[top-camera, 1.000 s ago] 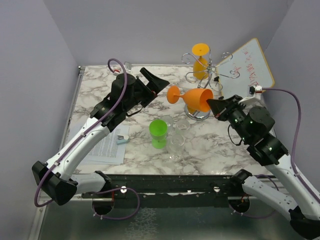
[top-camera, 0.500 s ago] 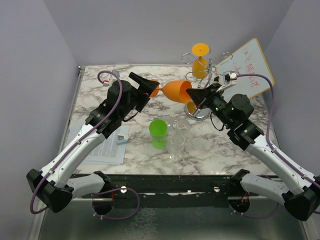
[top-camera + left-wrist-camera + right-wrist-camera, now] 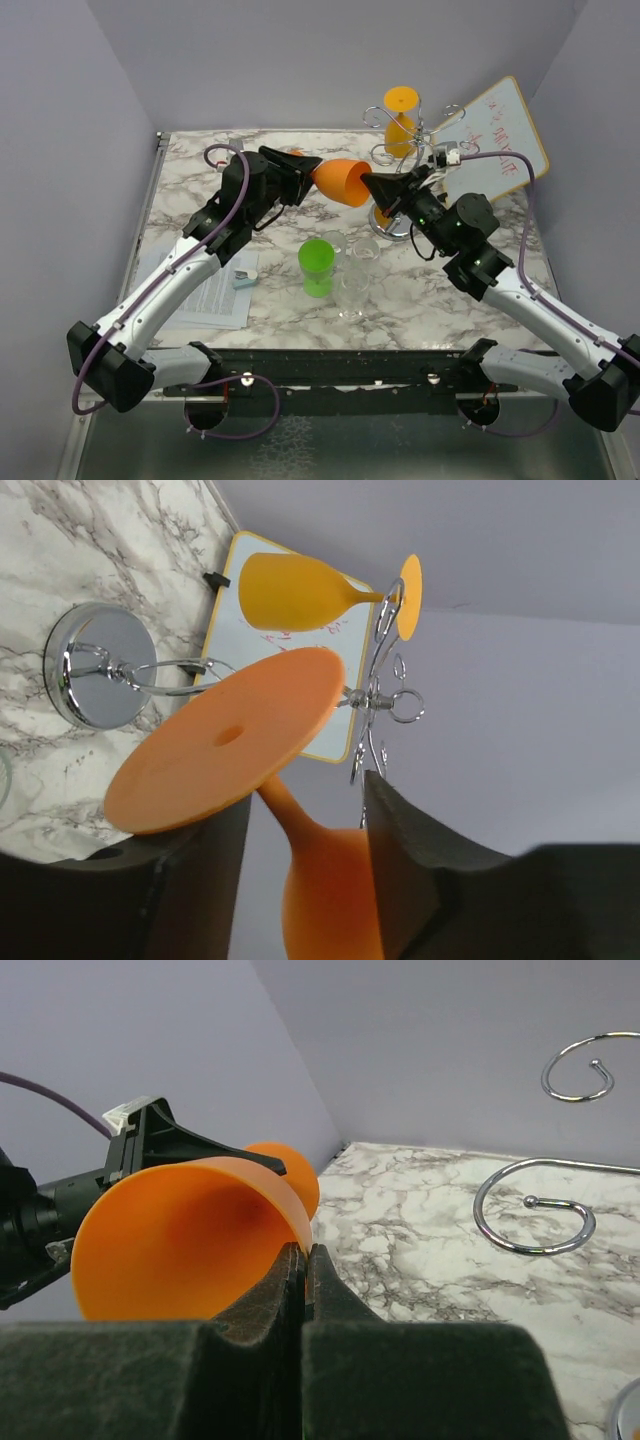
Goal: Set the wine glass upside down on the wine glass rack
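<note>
Orange wine glass (image 3: 342, 181). Yellow-orange second glass (image 3: 401, 115). Shiny silver wine glass rack (image 3: 95, 675). White tabletop (image 3: 190, 180), grey marble veins. Green cup (image 3: 318, 266). White whiteboard (image 3: 505, 125), yellow edge, red writing. Black left claw (image 3: 302, 795), black right claw (image 3: 304, 1255). Pale purple walls (image 3: 60, 100).

wine glass (image 3: 342, 182): carried left | left end effector (image 3: 300, 165): now straddles its stem, jaws narrower

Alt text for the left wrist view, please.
An orange wine glass fills the foreground, foot toward the camera, its stem between the spread fingers of the left gripper. Behind, the silver wine glass rack stands on the marble table, a second glass hanging from it.
</note>
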Robot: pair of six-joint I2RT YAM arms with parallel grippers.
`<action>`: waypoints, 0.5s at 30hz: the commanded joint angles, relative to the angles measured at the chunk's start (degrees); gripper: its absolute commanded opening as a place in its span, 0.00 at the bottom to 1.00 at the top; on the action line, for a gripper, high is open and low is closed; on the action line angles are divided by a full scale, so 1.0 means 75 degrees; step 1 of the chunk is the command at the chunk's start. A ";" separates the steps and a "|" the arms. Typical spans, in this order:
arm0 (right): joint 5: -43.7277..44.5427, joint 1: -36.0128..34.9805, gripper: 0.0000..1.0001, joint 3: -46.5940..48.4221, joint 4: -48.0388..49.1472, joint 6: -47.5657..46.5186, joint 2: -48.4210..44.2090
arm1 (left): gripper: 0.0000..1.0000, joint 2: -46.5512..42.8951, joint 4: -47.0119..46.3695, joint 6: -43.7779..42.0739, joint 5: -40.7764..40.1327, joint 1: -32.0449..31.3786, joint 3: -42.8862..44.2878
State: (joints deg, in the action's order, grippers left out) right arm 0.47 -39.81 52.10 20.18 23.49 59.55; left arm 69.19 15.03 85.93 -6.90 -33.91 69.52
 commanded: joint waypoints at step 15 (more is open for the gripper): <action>-0.0557 -0.0124 0.25 -0.0325 0.0104 0.0119 -0.0052 | 0.00 0.0416 -0.1970 0.0977 0.0834 0.0375 -0.0364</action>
State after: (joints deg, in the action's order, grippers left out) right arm -1.76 -40.03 50.19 23.40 21.19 59.99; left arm 70.76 5.08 95.42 -4.21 -31.64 67.13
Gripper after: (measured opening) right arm 0.104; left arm 0.169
